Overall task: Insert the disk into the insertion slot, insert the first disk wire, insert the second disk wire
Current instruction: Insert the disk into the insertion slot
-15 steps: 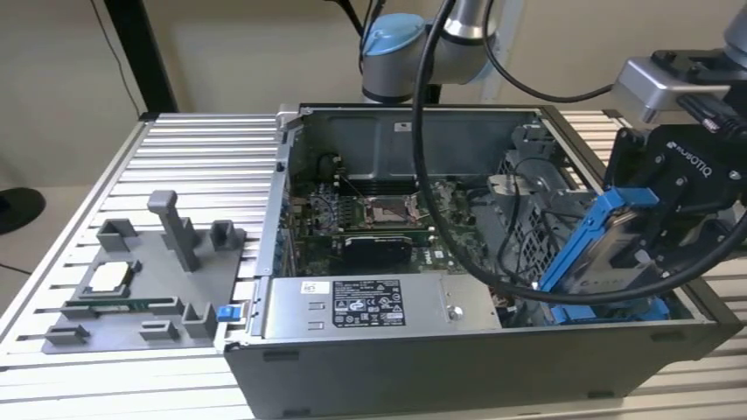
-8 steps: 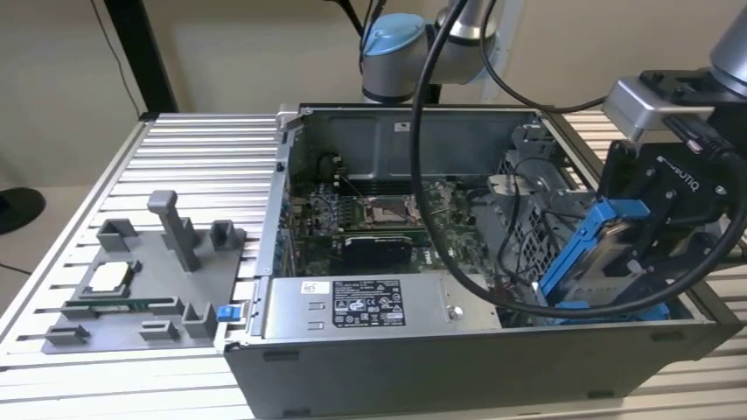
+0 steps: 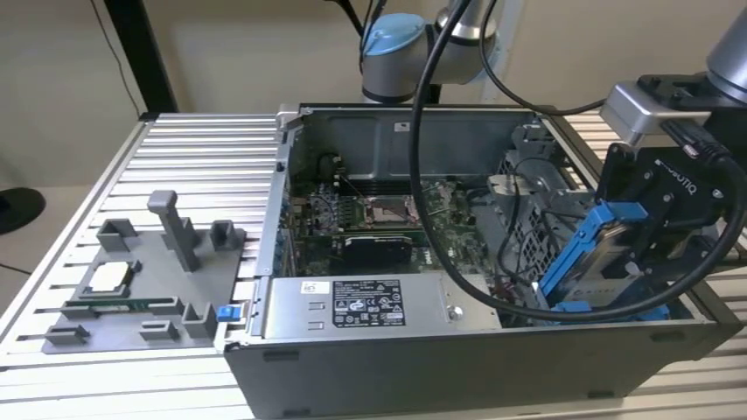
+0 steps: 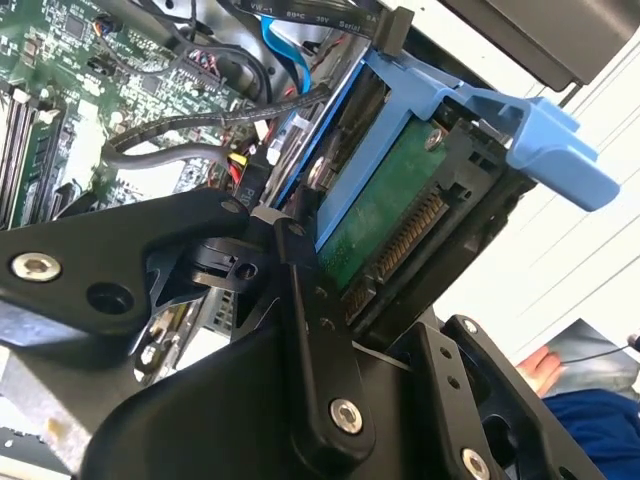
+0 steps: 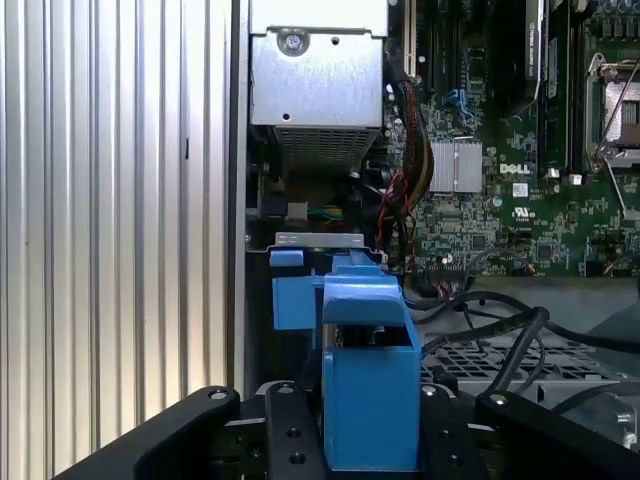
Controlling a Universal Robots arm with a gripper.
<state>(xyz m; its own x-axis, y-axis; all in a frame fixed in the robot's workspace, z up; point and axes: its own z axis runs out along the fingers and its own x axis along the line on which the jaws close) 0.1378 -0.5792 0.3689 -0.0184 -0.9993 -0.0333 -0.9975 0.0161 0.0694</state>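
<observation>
Risk: the disk [image 3: 607, 254] hangs steeply tilted at the case's [image 3: 467, 367] end on the exterior view's right, its lower end down inside the case by the insertion slot [image 3: 589, 308] but not seated. Pushed at this angle, its blue carrier would likely jam on the slot's rails, or pinch the loose black wires [image 4: 200, 150] lying inside the case just beside it. Hand [image 5: 370, 430] is clenched on the disk, with a finger [image 4: 310, 330] on either side.

Ribbed metal table [image 3: 192, 149]: open PC case [image 3: 467, 367] sits on it, grey parts tray [image 3: 117, 328] at the exterior view's left.
</observation>
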